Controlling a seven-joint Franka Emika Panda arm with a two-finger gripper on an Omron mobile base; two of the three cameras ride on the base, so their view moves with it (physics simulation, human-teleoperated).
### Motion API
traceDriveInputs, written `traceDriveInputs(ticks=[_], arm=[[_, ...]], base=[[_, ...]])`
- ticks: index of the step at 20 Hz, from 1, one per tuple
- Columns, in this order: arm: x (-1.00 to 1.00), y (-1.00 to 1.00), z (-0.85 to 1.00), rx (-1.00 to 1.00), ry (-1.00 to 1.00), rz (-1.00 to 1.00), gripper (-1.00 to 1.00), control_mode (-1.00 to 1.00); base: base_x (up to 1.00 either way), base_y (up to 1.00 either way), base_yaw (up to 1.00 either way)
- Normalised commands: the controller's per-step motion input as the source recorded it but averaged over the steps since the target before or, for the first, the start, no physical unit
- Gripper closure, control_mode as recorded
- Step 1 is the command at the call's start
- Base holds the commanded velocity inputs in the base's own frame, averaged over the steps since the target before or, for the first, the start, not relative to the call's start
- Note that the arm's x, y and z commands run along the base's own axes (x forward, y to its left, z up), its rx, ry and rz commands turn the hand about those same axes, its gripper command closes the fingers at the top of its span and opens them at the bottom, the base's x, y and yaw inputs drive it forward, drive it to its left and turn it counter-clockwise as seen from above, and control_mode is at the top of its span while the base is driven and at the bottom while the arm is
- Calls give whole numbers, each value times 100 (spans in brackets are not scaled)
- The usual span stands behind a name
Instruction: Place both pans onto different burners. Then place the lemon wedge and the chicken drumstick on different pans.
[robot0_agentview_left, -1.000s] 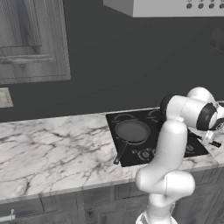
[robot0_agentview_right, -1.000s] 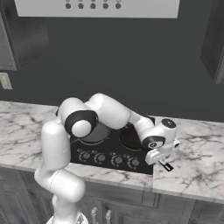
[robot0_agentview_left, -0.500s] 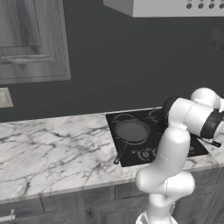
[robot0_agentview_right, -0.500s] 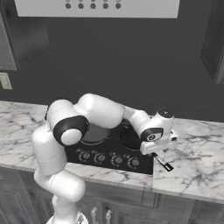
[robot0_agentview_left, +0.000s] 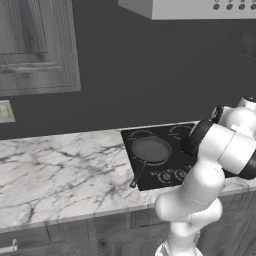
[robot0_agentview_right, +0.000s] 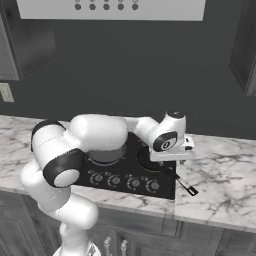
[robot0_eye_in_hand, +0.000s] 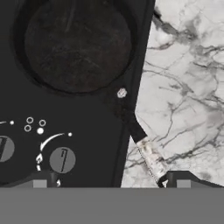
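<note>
Our hand (robot0_eye_in_hand: 107, 180) hangs with its jaws spread wide and nothing gripped, at the handle of the black pan (robot0_eye_in_hand: 76, 46) on a burner at the hand view's upper left, trailing over the marble desk (robot0_eye_in_hand: 183, 87). The grey pan (robot0_agentview_left: 150, 150) sits at the left base view's centre on the cooktop (robot0_agentview_left: 165, 172). We judge both pans placed; lemon wedge and drumstick remain.

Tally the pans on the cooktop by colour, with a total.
Grey pan: 1
Black pan: 1
Total: 2
</note>
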Motion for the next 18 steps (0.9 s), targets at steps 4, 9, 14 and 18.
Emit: traceDriveInputs(ticks=[4, 9, 14, 18], arm=[[-21, 20, 35, 1, 0, -30, -100, -100], [-27, 26, 22, 5, 0, -31, -100, -100], [-21, 35, 15, 7, 0, -32, -100, -100], [-4, 70, 3, 1, -2, -34, -100, -100]], base=[[0, 0, 0], [0, 0, 0], [0, 0, 0], [0, 0, 0]])
